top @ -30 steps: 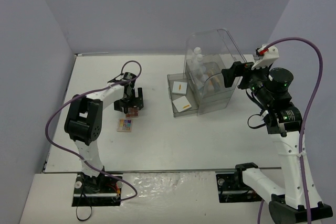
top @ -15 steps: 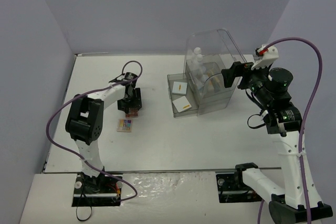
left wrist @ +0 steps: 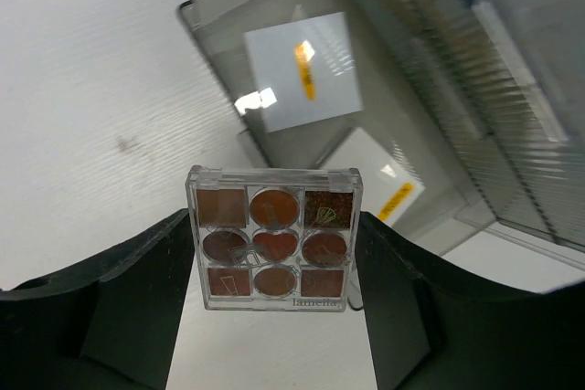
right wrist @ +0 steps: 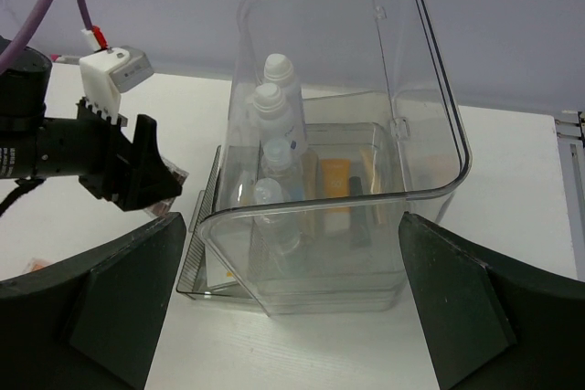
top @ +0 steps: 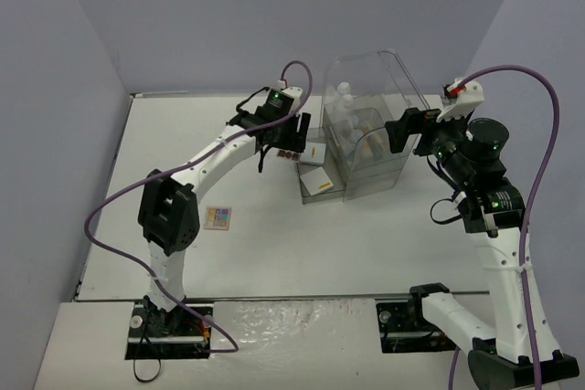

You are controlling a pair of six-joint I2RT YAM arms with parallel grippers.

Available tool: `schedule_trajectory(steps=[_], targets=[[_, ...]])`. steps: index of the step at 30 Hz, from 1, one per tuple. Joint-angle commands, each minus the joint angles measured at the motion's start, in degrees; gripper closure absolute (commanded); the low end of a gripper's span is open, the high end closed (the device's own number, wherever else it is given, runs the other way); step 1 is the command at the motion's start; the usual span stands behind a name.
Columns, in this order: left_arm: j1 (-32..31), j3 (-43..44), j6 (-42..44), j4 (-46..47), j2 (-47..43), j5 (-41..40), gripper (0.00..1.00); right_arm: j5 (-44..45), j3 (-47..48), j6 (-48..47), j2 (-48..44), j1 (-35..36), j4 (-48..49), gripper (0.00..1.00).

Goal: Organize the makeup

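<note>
**Makeup sorting, mid-task.** On the white table (top: pixel 366 244) stands the domed clear case (right wrist: pixel 430 89), with a low drawer (left wrist: pixel 196 20) pulled out toward my left side.

My right claw (right wrist: pixel 292 226) hangs just in front of the case. Its fingers are spread wide with nothing between them.

My left claw (left wrist: pixel 272 237) reaches across to the drawer's edge. Its two fingers are clamped on the sides of a brown eyeshadow palette (left wrist: pixel 271 267), whose pans face my wrist camera. The palette is in the air just beside the drawer, not inside it.

White bottles (right wrist: pixel 274 107) stand in a row inside the case. Two white square compacts (left wrist: pixel 302 70) lie flat in the drawer, each with an orange mark.

The multicolour eyeshadow palette (top: pixel 218 217) lies flat on the table near my left arm's elbow, well apart from both claws.
</note>
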Motion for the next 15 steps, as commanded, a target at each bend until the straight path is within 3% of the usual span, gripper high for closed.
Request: schedule_trajectory(steps=[1, 7, 13, 15], targets=[[-3.31, 5.44, 6.52, 3.94, 2.56, 2.96, 0.59, 0.62, 0.67, -0.28, 0.25, 0.32, 3.63, 0.00], [-6.35, 6.37, 13.87, 7.71, 5.24, 4.70, 0.57, 0.73, 0.58, -0.37, 0.18, 0.32, 3.48, 0.00], [-7.45, 4.69, 15.92, 10.19, 5.23, 7.20, 0.51, 1.05, 0.37, -0.46, -0.01, 0.32, 3.34, 0.00], [-7.81, 3.91, 16.13, 10.92, 4.71, 7.71, 0.43, 1.15, 0.21, -0.51, -0.16, 0.32, 3.24, 0.00]])
